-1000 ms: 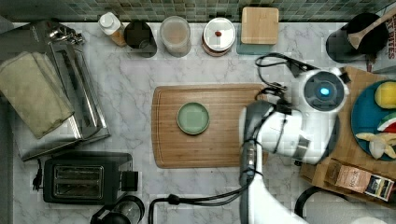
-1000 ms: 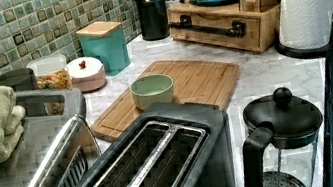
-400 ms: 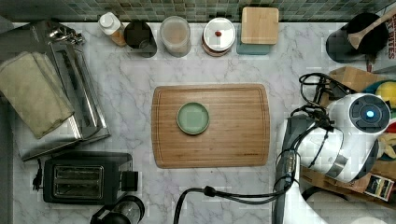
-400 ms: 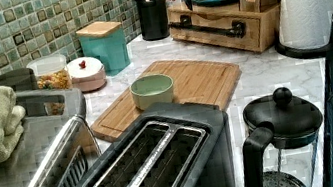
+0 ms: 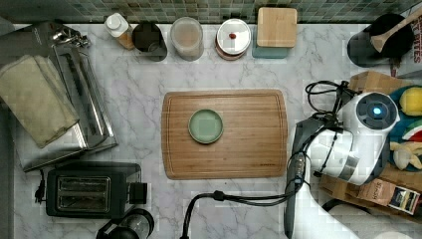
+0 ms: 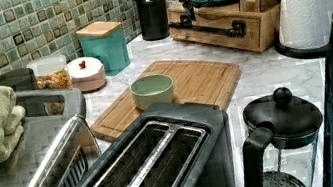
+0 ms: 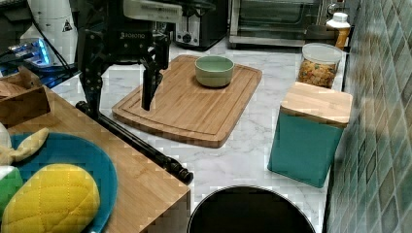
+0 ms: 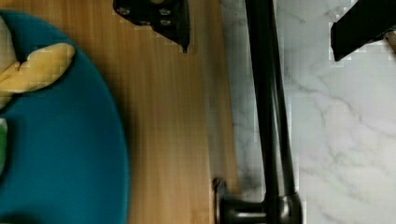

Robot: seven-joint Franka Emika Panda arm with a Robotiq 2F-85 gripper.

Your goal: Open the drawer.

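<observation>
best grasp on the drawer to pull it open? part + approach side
Grip the black bar handle on the drawer front, probably mid-span. It stands off the wood on end posts, leaving finger room behind it. Come from above with the open gripper straddling the bar, one finger each side; it is already lined up that way.

wall (image 6: 2, 28) – green mosaic tile | counter (image 5: 139, 99) – white marble w/ grey veins
</observation>
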